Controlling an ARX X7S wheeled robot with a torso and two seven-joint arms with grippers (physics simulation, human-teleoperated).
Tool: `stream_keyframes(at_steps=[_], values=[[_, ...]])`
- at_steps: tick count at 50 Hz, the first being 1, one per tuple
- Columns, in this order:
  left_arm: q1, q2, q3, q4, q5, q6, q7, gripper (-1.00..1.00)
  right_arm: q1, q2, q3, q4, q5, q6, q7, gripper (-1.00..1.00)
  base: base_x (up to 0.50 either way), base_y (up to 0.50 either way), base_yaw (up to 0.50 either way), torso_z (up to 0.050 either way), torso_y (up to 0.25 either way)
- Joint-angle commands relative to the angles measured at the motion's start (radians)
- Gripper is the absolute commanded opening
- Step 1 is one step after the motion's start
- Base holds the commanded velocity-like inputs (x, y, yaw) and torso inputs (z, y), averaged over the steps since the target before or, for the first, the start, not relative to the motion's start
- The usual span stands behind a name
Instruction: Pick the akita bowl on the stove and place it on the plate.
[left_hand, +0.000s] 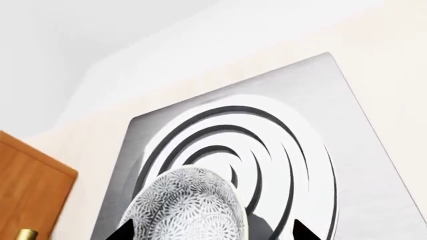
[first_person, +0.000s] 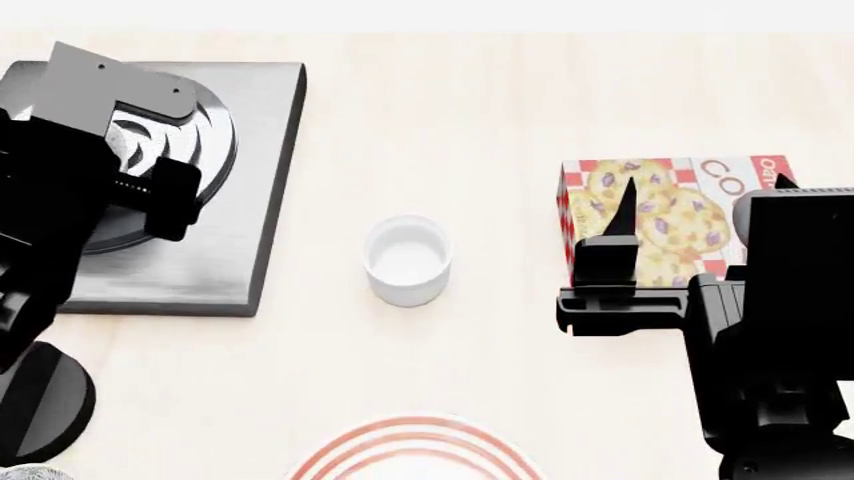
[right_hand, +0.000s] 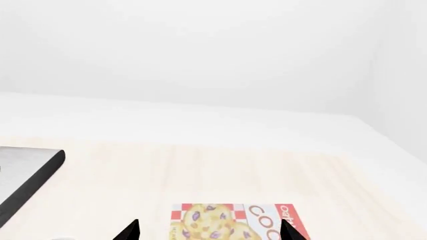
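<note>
Stove (first_person: 260, 180) sits at the far left of the table (first_person: 481, 110) in the head view, grey slab with raised concentric rings. Left arm covers most of it there, so the akita bowl is only partly visible in the head view.

Left wrist view: akita bowl (left_hand: 190, 207) is on the stove (left_hand: 373, 165), over the near part of the burner rings, speckled outer wall facing the camera. Left gripper (left_hand: 210, 232) shows only as two dark fingertips (left_hand: 301, 231), one each side of the bowl. Jaws are spread wider than the bowl. Cannot tell whether either tip touches it; no grip visible.

Right gripper (first_person: 617, 225) hangs over the cookie box (first_person: 667, 215) at the right of the table in the head view. In the right wrist view its two fingertips (right_hand: 130, 231) are well apart with nothing between them, the cookie box (right_hand: 233, 220) lying beyond them and a corner of the stove (right_hand: 30, 172) off to one side.

Plate (first_person: 414, 452) is at the near edge of the head view, centre, only its red-ringed far rim in frame. Small plain white cup (first_person: 408, 258) stands between the stove and the cookie box, apart from both. Speckled sliver at the bottom left corner of the head view, too little showing to identify. Wooden cabinet (left_hand: 30, 190) shows beside the table in the left wrist view.
</note>
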Motion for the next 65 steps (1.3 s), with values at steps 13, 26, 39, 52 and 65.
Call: stream_keyframes(at_steps=[13, 26, 39, 52, 65], values=[[0.027, -0.012, 0.006, -0.024, 0.000, 0.002, -0.007, 1.00, 0.000, 0.004, -0.001, -0.001, 0.009, 0.000, 0.008, 1.00, 0.00, 0.00, 0.00, 0.000, 0.000], [0.028, -0.015, 0.016, -0.035, 0.004, 0.002, -0.007, 1.00, 0.002, 0.006, -0.003, -0.002, 0.014, 0.001, 0.012, 1.00, 0.00, 0.00, 0.00, 0.000, 0.000], [0.033, -0.024, 0.035, -0.040, 0.014, 0.002, -0.005, 1.00, 0.001, 0.009, -0.005, 0.003, 0.016, -0.005, 0.014, 1.00, 0.00, 0.00, 0.00, 0.000, 0.000], [0.039, -0.029, 0.041, -0.035, 0.013, -0.004, -0.004, 1.00, 0.003, 0.011, -0.004, -0.002, 0.024, 0.001, 0.020, 1.00, 0.00, 0.00, 0.00, 0.000, 0.000], [0.040, -0.033, 0.039, -0.043, 0.010, -0.002, -0.005, 1.00, 0.003, 0.013, -0.005, -0.001, 0.028, -0.001, 0.023, 1.00, 0.00, 0.00, 0.00, 0.000, 0.000]])
